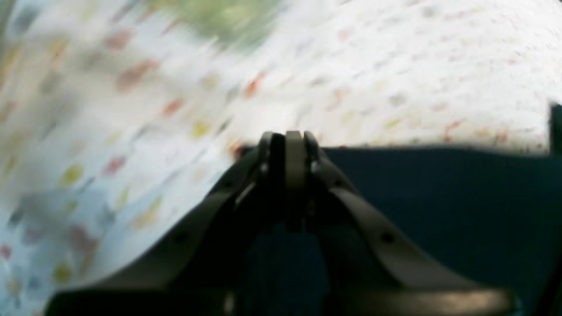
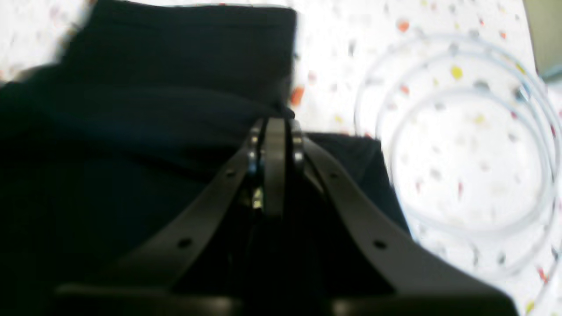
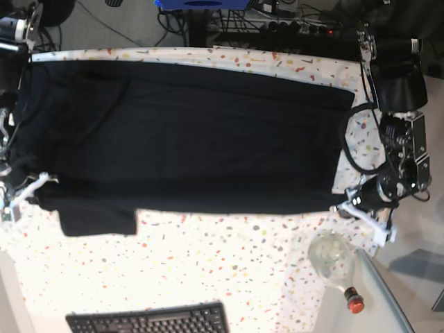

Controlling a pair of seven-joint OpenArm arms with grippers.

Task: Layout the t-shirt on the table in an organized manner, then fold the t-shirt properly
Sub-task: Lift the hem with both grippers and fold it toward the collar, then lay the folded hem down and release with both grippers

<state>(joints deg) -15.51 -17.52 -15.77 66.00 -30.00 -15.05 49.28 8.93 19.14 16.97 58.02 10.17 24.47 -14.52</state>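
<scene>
left wrist view: i am seeing the left gripper [image 1: 293,139] with its jaws pressed together at the edge of the t-shirt [image 1: 439,206]; the blur is keeping me from telling whether fabric is pinched.

right wrist view: the right gripper [image 2: 275,131] is sitting closed over dark folds; a grip is unclear. a coil of clear tubing is lying beside it.

base view: the t-shirt [image 3: 187,139] is lying spread across the table [image 3: 229,257], with a keyboard [image 3: 149,321] and bottle [image 3: 336,267] near the front edge.
</scene>
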